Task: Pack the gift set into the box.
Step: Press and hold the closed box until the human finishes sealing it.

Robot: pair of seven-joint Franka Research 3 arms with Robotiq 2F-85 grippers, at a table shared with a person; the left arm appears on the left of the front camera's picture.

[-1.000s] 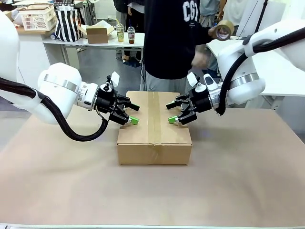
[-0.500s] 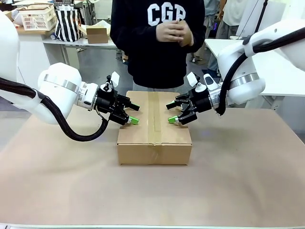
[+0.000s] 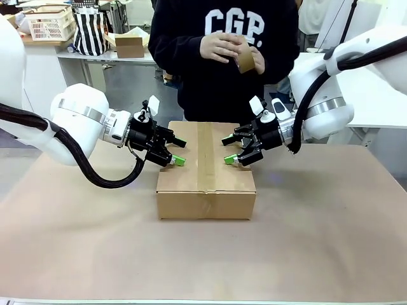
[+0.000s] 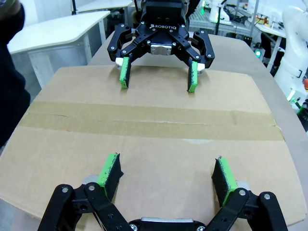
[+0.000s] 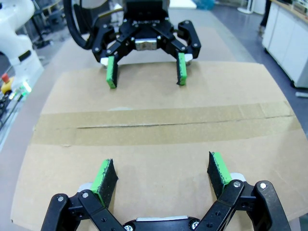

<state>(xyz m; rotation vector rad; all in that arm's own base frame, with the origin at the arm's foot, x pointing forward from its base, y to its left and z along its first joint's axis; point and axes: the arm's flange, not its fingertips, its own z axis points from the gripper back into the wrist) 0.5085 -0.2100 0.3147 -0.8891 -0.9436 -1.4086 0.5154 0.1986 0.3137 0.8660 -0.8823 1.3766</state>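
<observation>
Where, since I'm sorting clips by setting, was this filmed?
Probably a robotics lab or workshop: the robot's left arm and right arm flank a taped box on a covered table, with a basket and a carton on worktables behind.

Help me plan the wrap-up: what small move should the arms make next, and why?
Probably raise both hands clear of the box. A tape strip already covers its closed seam, the person holds the tape roll away from it, and the left hand and right hand are open, gripping nothing.
</observation>
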